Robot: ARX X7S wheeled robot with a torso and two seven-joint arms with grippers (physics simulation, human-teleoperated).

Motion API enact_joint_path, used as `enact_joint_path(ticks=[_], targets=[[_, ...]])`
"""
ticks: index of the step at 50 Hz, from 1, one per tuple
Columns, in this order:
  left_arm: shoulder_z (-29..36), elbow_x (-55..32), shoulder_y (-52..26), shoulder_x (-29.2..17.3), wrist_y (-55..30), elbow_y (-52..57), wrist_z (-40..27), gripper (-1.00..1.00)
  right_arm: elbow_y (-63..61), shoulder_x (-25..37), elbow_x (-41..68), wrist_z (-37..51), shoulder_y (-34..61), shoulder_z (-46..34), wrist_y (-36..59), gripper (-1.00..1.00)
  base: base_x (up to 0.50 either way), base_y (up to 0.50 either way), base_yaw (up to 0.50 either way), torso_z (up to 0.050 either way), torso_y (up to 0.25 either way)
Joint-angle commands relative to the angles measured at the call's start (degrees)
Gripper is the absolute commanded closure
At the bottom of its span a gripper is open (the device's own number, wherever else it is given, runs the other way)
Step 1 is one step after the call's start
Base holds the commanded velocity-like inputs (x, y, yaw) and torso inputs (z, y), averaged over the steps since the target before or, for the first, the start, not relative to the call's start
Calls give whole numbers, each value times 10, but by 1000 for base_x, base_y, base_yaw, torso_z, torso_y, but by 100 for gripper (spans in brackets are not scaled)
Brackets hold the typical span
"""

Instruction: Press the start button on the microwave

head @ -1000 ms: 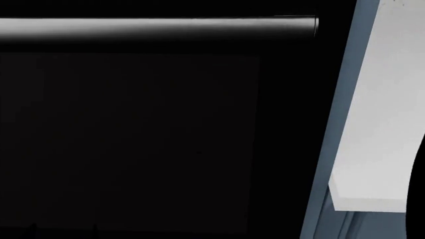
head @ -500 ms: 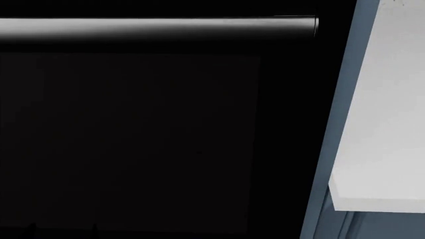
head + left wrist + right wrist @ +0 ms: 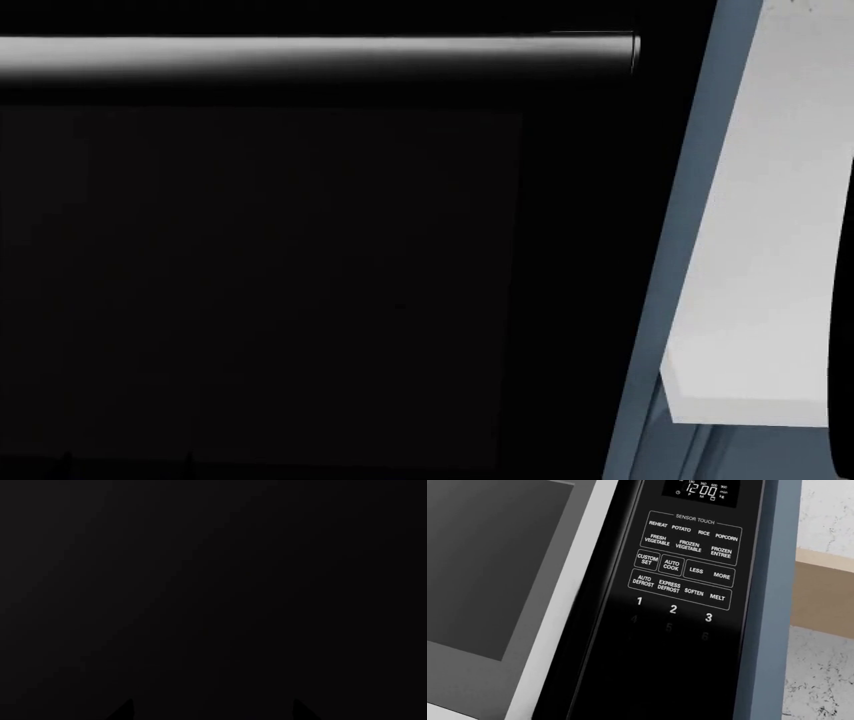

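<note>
The right wrist view shows the microwave's black control panel close up, with a clock display, sensor-touch pads and number keys 1 to 3. The keys below them fade into dark. No start button shows. The grey door window lies beside the panel. My right gripper's fingers do not show there. In the left wrist view my left gripper faces a plain black surface, with only two dark fingertips showing, set wide apart. The head view shows a black door with a grey bar handle.
A blue-grey cabinet side borders the control panel, with a speckled white wall and a tan strip beyond it. In the head view a white panel hangs at the right, and a dark curved shape cuts its lower right edge.
The dark shape at the head view's right edge was large a second ago, gone half a second ago, and now shows again as a tall, narrow strip. Nothing else moved.
</note>
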Motion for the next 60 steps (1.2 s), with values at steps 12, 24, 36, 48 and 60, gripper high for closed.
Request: enact_joint_path(ticks=[12, 24, 36, 48, 60], targets=[[5, -2, 3, -5, -2, 8, -8, -100, 68, -12, 10, -29, -17, -3, -53, 100, 0, 0, 0, 0, 0], [7, -4, -5, -3, 19, -22, -3, -100, 102, -18, 11, -46, -15, -15, -77, 100, 0, 0, 0, 0, 0], [7, -8, -3, -5, 16, -19, -8, -100, 160, -27, -4, -53, -7, -35, -114, 100, 0, 0, 0, 0, 0], [9, -6, -9, -3, 32, -41, -8, -100, 309, -55, -19, -76, 32, -48, -207, 100, 0, 0, 0, 0, 0], [9, -8, -3, -8, 27, -29, -15, -100, 468, -86, -24, -75, 69, -73, -303, 100, 7, 0, 2, 0, 0]])
